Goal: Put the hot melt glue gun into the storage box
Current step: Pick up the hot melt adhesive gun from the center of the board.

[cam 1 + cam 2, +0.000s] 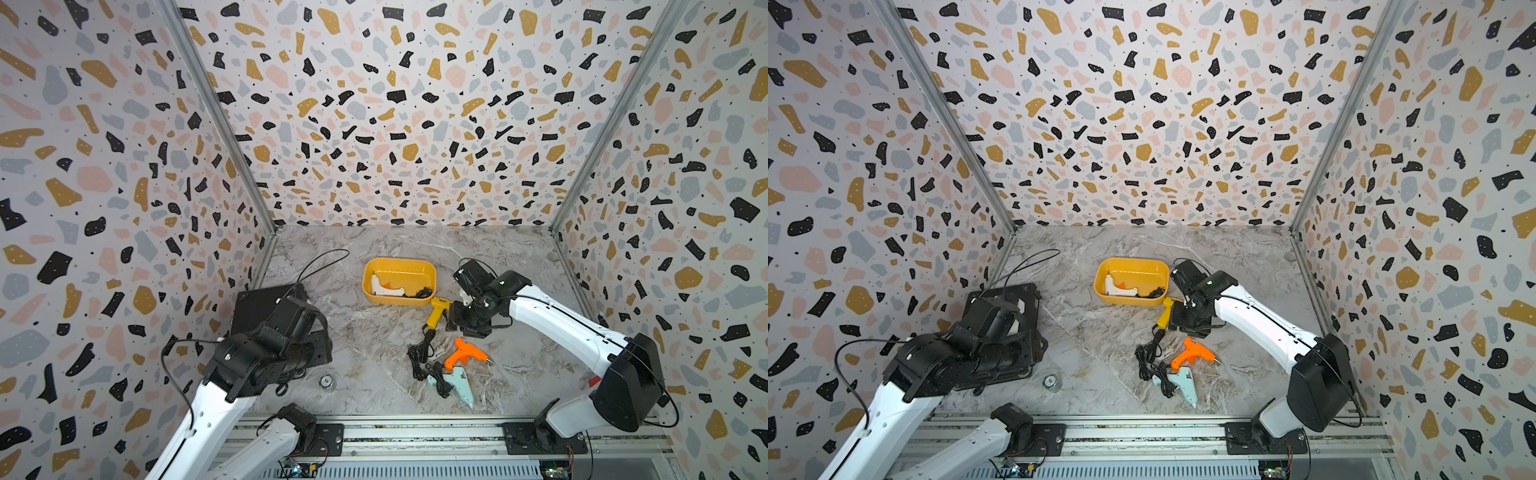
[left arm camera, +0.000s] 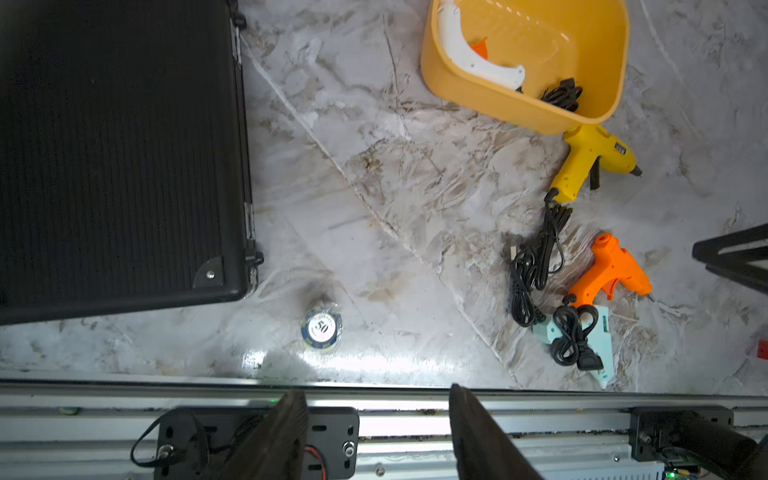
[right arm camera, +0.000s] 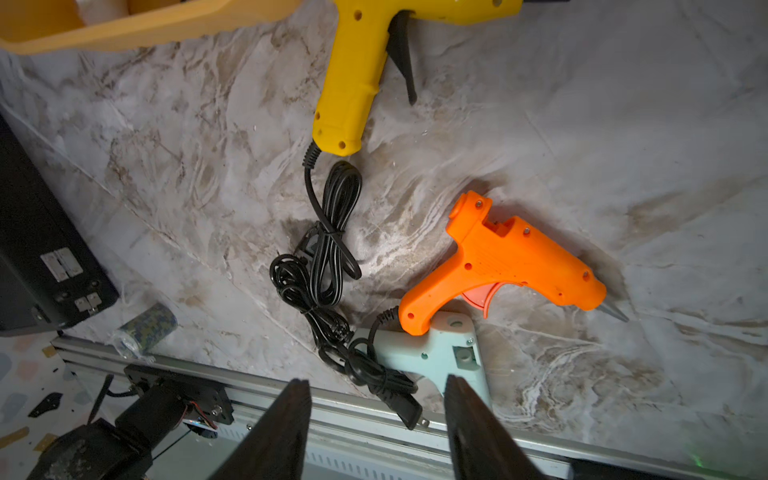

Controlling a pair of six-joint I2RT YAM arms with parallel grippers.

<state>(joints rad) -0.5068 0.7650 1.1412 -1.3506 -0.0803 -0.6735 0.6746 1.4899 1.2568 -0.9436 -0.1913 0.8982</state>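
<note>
- While my right hand (image 3: 377,380) hangs released and empty, I'm at the pick-up: the yellow glue gun (image 3: 353,83) lies just beside it.
- Next: grasp its handle, then lift it over the storage box (image 1: 395,300) rim.

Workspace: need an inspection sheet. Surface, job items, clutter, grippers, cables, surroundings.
Surface: marble table, no spill seen.
Job's things: box holds white gun; yellow gun lies beside the box; orange gun and mint gun lie nearer the front.
Clutter: black case; chip stack.
Grippers: left gripper open, empty; right gripper open, empty.
Cables: black cords bundled beside the guns; one bundle in the box.
Surroundings: terrazzo walls; rail at front.
</note>
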